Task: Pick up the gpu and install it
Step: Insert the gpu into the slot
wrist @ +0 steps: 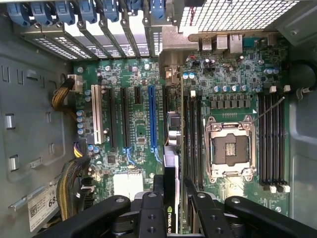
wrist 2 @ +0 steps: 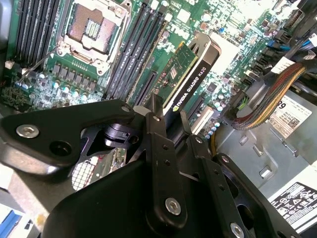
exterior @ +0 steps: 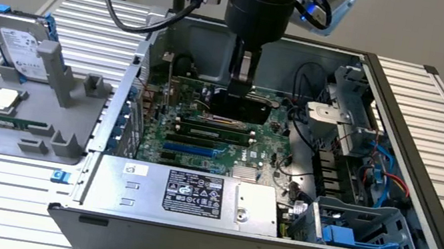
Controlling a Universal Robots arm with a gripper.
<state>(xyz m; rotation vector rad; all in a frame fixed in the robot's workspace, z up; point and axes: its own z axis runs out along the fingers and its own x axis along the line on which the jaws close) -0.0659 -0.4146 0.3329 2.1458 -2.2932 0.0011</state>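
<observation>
- Gpu (wrist 2: 190,79), flat black-shrouded green card, hangs clamped in my pincer (wrist 2: 168,124) above the green motherboard (wrist: 138,134).
- Misaligned descent could jam its edge beside the slot.

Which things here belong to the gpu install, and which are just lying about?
In the job:
- gpu, held edge-on over the motherboard
- gripper, shut on the gpu
- motherboard with its expansion slots
- computer case, open

Lying about:
- hard drive in its blue frame, standing on the grey holder
- grey holder outside the case
</observation>
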